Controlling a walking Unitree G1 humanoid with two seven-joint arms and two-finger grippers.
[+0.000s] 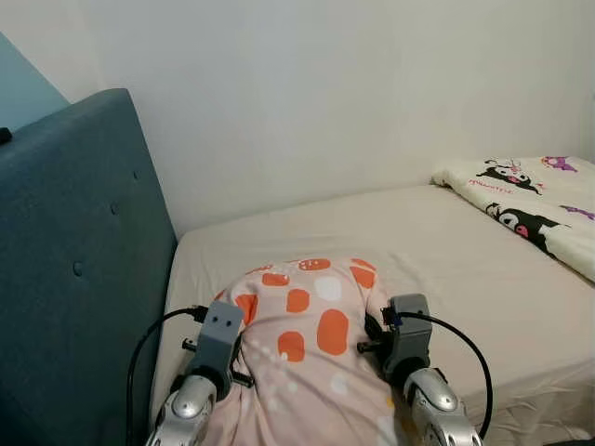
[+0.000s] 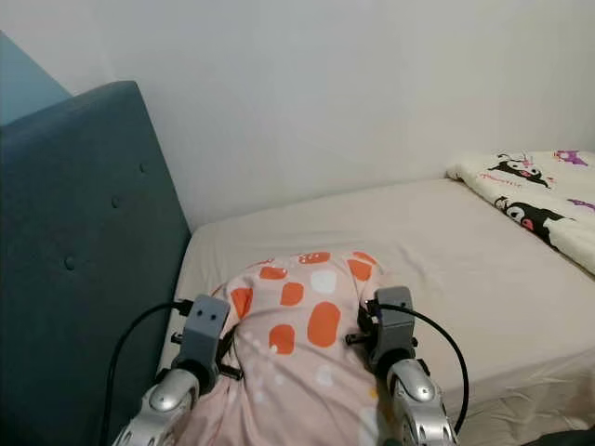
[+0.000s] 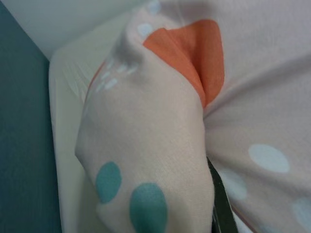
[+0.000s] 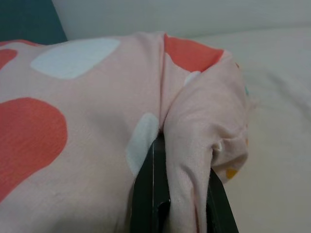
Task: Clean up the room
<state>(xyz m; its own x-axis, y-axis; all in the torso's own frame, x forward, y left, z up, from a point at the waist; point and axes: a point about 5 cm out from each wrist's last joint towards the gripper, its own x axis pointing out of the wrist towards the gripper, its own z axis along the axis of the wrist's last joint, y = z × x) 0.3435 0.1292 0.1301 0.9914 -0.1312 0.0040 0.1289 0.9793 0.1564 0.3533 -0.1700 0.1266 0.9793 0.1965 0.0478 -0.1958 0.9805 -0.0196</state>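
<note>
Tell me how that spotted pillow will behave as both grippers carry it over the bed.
Probably soft and floppy: the pillow bulges and sags between the left gripper and right gripper. Its cover bunches into folds around the fingers, so the cloth may slip before the filling follows. It looks light, and unlikely to roll on the bed.

I can see only part of each set of jaws from the head camera: the pink spotted pillow (image 1: 311, 344) covers the rest. Its near end runs off the bottom edge. At right, the cartoon-print quilt (image 1: 539, 209) is cut by the frame. The headboard (image 1: 74, 279) leaves the left edge.
</note>
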